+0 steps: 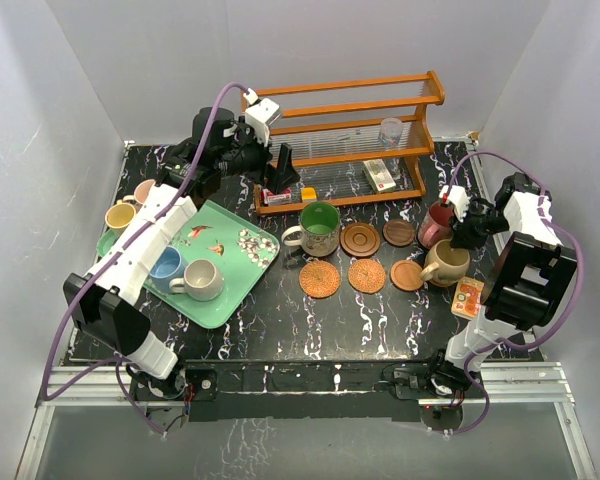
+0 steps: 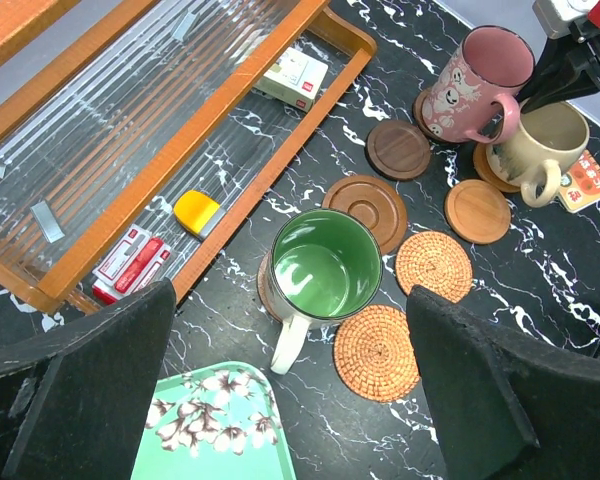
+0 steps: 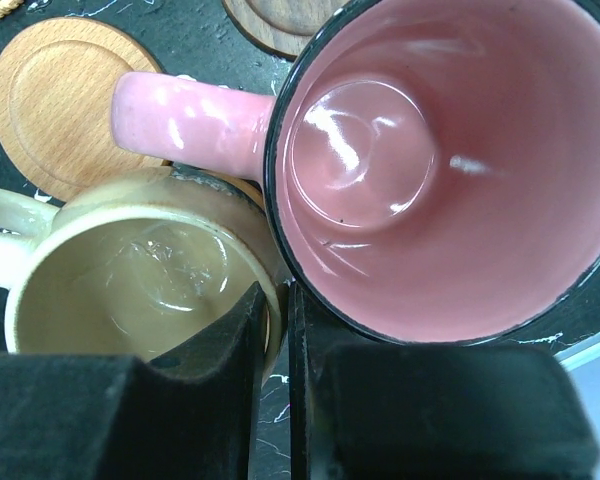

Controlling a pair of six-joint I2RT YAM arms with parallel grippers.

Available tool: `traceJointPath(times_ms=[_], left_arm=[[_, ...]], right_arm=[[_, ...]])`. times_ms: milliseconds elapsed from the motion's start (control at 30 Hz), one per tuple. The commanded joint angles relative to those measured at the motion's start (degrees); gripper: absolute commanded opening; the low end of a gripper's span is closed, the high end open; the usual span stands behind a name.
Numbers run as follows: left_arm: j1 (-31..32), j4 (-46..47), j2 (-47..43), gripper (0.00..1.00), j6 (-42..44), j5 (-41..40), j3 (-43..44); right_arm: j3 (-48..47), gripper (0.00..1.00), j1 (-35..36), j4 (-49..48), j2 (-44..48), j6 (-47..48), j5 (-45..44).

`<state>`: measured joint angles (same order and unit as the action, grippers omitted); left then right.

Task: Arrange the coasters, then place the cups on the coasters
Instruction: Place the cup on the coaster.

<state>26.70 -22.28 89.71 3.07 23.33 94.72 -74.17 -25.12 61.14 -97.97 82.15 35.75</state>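
A green cup stands on a coaster mid-table, below my open left gripper, which hovers by the rack. Around it lie two woven coasters, two dark wood coasters and a light wood coaster. At the right, a pink cup and a cream cup each sit on a coaster, side by side. My right gripper is shut on the cream cup's rim, one finger inside it and the other between the two cups. Several more cups stand on the tray.
The green flowered tray lies at the left. A wooden rack along the back holds a clear glass tumbler and small boxes. An orange square card lies near the cream cup.
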Motion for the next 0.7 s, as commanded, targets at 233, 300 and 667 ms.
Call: traceJointPath(times_ms=[233,300,667], left_arm=[[-1.07,1.63,-3.67,0.99,-1.1,2.39,-0.84],[-1.25,1.76,-3.89,0.99,-1.21,2.63,-0.98],[-1.82,2.16,-4.38,0.99,-1.66,3.38,-1.51]], right_arm=[[1.31,0.0,0.53,-1.23,3.27,-1.73,1.08],[1.23,0.01,0.52,-1.05,3.69,-1.88,1.24],[2.0,0.07,0.52,-0.24,5.51,-1.77,1.34]])
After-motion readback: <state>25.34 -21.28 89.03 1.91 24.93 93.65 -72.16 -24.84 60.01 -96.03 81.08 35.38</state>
